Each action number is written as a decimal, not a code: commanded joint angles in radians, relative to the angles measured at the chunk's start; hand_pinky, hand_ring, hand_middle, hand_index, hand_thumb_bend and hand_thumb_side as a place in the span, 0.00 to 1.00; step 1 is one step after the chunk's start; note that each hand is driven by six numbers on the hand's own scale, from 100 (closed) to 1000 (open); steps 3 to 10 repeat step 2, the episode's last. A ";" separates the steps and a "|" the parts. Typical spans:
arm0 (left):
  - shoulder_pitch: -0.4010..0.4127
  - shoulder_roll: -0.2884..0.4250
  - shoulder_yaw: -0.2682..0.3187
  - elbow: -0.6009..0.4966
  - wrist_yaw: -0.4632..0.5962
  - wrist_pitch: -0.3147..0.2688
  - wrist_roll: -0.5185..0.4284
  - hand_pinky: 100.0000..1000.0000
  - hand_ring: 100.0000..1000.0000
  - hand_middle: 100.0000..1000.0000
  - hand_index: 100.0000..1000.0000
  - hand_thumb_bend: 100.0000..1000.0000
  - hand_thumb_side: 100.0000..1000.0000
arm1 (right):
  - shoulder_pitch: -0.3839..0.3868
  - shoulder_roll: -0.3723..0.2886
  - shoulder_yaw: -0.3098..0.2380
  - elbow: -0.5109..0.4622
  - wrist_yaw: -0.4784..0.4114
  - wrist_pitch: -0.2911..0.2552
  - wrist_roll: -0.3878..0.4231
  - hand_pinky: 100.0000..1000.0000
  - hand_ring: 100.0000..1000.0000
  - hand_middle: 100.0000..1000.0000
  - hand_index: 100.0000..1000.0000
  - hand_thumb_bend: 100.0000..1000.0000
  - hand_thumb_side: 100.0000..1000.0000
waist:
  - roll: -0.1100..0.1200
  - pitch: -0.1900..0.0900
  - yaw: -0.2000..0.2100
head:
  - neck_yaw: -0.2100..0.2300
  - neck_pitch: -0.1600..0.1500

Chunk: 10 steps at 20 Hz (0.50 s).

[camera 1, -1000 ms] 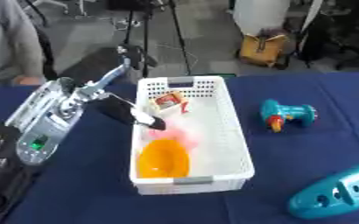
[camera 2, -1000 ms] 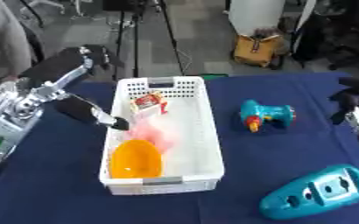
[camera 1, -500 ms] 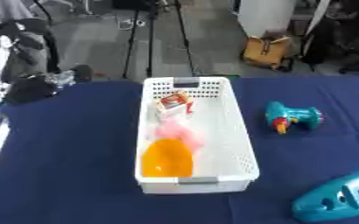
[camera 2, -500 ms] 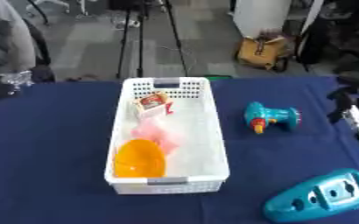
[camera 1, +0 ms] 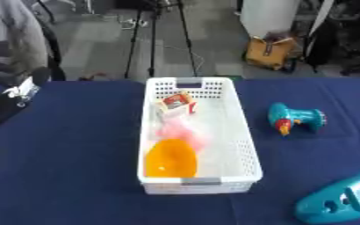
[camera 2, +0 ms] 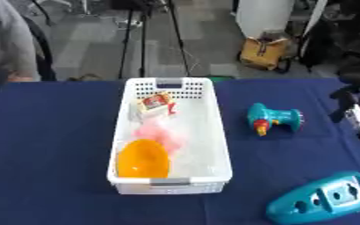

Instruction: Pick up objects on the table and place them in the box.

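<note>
While a white perforated box (camera 1: 237, 149) is sitting mid-desk holding an orange bowl (camera 1: 170, 159), a teal toy drill (camera 2: 272, 117) is lying right; right hand (camera 2: 354, 113) fingers unclear.

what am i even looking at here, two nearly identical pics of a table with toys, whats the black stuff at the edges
Both pictures come from the two eyes of a camera in a humanoid robot's head, looking down at its table. The black parts are its arms: the left hand shows at the left edge, the right hand at the right edge. Neither holds anything. A white box contains an orange bowl, something pink and a small packet. A teal toy drill and a larger teal toy lie outside.
</note>
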 commanded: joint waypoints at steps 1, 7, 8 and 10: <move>-0.006 0.009 0.010 -0.003 0.010 -0.011 0.001 0.44 0.59 0.68 0.82 0.78 0.65 | -0.012 -0.017 -0.009 -0.013 -0.004 0.000 -0.004 0.49 0.36 0.58 0.84 0.13 0.54 | 0.000 -0.011 -0.001 | -0.005 0.007; -0.005 0.008 0.010 -0.002 0.011 -0.012 0.000 0.44 0.59 0.68 0.82 0.78 0.65 | -0.012 -0.017 -0.009 -0.013 -0.003 0.000 -0.004 0.49 0.36 0.58 0.84 0.13 0.54 | 0.000 -0.011 -0.001 | -0.006 0.008; -0.005 0.008 0.010 -0.002 0.011 -0.012 0.000 0.44 0.59 0.68 0.82 0.78 0.65 | -0.012 -0.017 -0.009 -0.013 -0.003 0.000 -0.004 0.49 0.36 0.58 0.84 0.13 0.54 | 0.000 -0.011 -0.001 | -0.006 0.008; -0.005 0.008 0.010 -0.002 0.011 -0.012 0.000 0.44 0.59 0.68 0.82 0.78 0.65 | -0.012 -0.017 -0.009 -0.013 -0.003 0.000 -0.004 0.49 0.36 0.58 0.84 0.13 0.54 | 0.000 -0.011 -0.001 | -0.006 0.008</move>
